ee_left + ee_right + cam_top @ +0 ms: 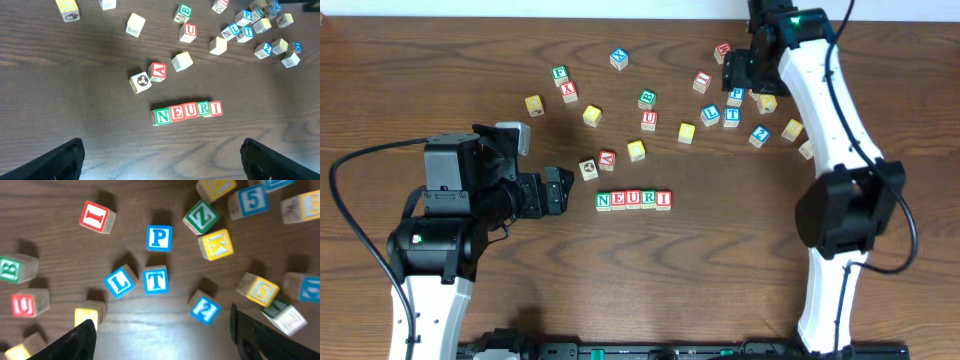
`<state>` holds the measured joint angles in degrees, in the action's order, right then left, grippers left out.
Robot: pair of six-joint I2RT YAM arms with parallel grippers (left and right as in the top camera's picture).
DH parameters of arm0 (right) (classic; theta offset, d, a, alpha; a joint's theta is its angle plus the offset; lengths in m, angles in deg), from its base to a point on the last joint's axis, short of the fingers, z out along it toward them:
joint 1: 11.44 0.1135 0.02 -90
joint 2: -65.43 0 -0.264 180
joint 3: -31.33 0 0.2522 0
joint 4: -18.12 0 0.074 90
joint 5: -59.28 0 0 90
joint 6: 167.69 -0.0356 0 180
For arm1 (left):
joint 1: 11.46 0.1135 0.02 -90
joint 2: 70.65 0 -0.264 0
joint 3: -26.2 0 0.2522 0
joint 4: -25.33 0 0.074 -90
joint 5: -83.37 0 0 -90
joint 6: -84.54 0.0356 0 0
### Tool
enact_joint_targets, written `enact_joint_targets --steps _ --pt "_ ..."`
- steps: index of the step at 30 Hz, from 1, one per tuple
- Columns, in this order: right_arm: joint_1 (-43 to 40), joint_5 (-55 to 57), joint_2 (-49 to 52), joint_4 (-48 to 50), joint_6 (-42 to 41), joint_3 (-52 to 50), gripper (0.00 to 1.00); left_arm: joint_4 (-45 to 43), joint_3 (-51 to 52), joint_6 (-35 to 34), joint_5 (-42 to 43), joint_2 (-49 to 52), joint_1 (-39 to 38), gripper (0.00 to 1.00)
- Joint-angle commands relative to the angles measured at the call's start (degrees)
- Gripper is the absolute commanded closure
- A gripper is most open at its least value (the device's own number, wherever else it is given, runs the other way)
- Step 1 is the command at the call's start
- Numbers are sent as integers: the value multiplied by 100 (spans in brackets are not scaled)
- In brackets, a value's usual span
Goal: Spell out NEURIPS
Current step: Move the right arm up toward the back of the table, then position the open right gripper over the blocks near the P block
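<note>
on the wooden table (pixel 420 60), five cubes stand side by side in a straight row near the middle, a little toward the near edge, each touching the next: green n (pixel 604 201), red e (pixel 619 201), red u (pixel 634 200), green r (pixel 649 200) and red i (pixel 664 199). the left gripper (pixel 565 191) sits just left of this row, apart from it, its jaws spread wide with nothing between them. the blue p (pixel 159 237) lies loose among scattered cubes toward the far right corner, just beyond a blue l (pixel 120 282) and a blue t (pixel 155 280), touching neither. the right gripper (pixel 161 320) hangs over that cluster, jaws well open and empty. a yellow-faced cube (pixel 261 290), its letter seemingly an s, lies to the right of the blue p, nearer the right edge.
</note>
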<state>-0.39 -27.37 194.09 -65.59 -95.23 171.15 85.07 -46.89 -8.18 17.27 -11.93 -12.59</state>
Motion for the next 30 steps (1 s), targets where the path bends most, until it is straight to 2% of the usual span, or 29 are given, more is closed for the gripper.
enact_joint_targets --steps 1,12,30 --pt "-116 -94 352 85 -44 155 19 -13 -79 55 52 -37 35 2" --pt "-284 -120 1193 492 -111 155 21 -13 -79 57 52 -37 35 2" --pt "-245 -396 1248 1056 -107 155 21 -13 -79 57 52 -37 35 2"
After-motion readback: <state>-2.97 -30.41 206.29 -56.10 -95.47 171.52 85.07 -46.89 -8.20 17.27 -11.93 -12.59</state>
